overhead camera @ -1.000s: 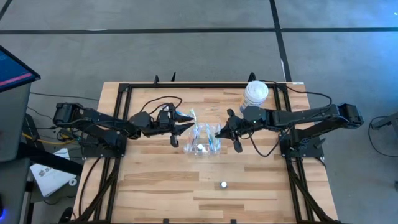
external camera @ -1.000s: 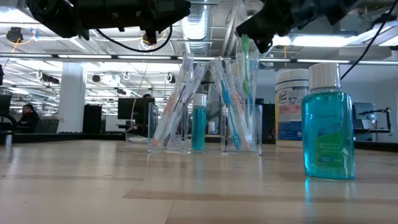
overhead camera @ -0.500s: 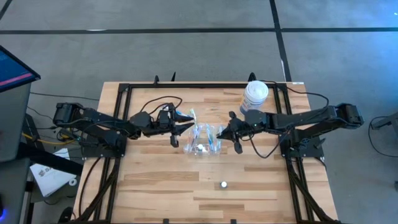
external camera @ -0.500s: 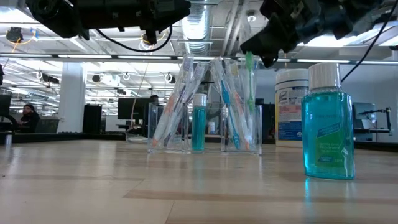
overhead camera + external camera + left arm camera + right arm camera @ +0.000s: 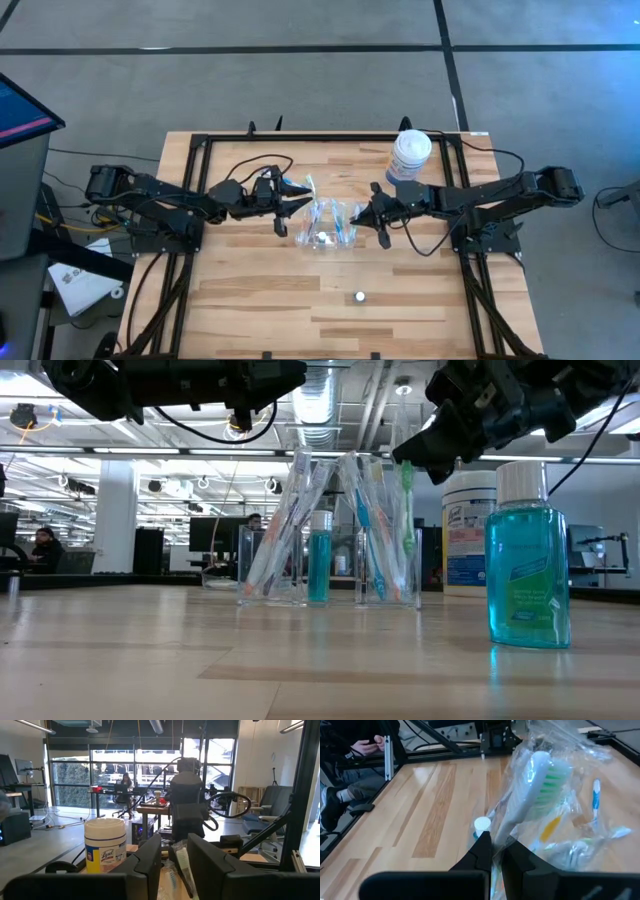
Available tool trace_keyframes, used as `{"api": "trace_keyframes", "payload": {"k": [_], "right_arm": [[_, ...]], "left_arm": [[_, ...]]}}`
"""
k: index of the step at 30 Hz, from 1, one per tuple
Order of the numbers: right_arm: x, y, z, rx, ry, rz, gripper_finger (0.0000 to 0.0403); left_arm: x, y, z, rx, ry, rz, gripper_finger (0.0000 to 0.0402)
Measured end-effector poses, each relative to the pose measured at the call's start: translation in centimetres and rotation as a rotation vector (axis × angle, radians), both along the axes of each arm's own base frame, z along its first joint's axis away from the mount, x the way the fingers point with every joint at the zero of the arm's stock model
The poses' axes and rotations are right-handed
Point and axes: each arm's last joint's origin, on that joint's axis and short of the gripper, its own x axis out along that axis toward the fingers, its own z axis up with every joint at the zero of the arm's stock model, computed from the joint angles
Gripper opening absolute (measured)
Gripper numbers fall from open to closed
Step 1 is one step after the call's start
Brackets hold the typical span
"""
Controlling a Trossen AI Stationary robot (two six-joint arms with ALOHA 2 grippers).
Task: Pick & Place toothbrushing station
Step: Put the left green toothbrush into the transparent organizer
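Note:
The toothbrushing station is a clear plastic holder at mid-table. It holds several wrapped toothbrushes and an upright clear tube with blue content. My right gripper hangs just right of it, shut on a green-bristled toothbrush in a clear wrapper. That brush reaches down into the holder's right compartment. My left gripper hovers above the table left of the holder, with nothing between its fingers. My left gripper has nothing between its two fingers, which point about level toward the table's right. My right gripper pinches the green toothbrush's white handle through its wrapper, between both fingers. The fingers slant down from the table's right, across the handle. The brush stands about upright, its lower part among the other brushes in the holder.
A white wipes tub stands at the back right, close behind my right arm. A teal mouthwash bottle with a white cap stands near the front edge. Black frame rails line the table's sides. People sit in the room beyond.
My right gripper has gone down, staying shut on the green toothbrush. The brush has sunk, still upright, into the holder's right compartment.

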Motion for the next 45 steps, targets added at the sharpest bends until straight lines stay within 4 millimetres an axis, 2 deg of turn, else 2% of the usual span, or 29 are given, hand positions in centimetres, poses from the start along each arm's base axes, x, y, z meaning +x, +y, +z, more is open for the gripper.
{"api": "trace_keyframes", "payload": {"k": [10,18,45], "right_arm": [[0.1,0.7,-0.1,-0.024,0.001,0.003,0.0008],[1.3,0.6,-2.1,-0.022,0.048,0.005,0.0009],[1.5,0.5,-2.4,-0.014,0.065,0.011,0.0015]], "left_arm": [[0.0,0.0,0.0,0.000,0.000,0.001,0.0090],[0.0,0.0,0.0,0.000,0.000,0.000,0.0090],[0.0,0.0,0.0,0.000,0.002,0.001,0.0090]]}}
